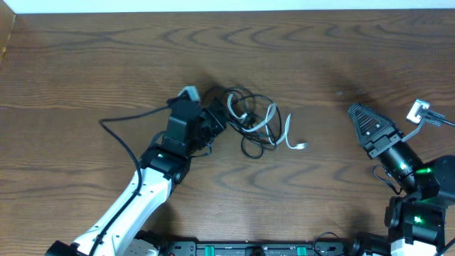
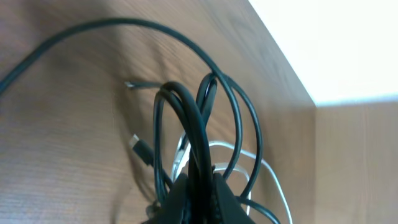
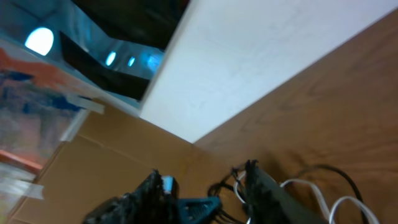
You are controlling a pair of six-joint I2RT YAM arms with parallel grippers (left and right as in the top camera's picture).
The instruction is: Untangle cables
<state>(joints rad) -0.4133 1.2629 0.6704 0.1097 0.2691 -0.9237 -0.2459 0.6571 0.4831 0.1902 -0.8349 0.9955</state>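
The cables (image 1: 250,122) hang in a tangled bunch from my left gripper, above the middle of the table: several black loops and one white cord whose loose end (image 1: 295,144) points right. My left gripper (image 1: 215,121) is at the bunch's left side. In the left wrist view it (image 2: 200,182) is shut on a thick black loop (image 2: 186,118) that rises between its fingers, with the white cord (image 2: 264,167) behind. My right gripper (image 1: 360,115) hovers well to the right of the bunch and touches nothing. Its fingers (image 3: 264,190) stand apart, and the right gripper (image 3: 205,186) holds nothing.
A thin black cord (image 1: 117,135) curves out left of the left arm. The table's far edge (image 1: 227,12) meets a white wall. A small white piece (image 1: 418,110) sits beside the right arm. Bare wood lies between the bunch and the right gripper.
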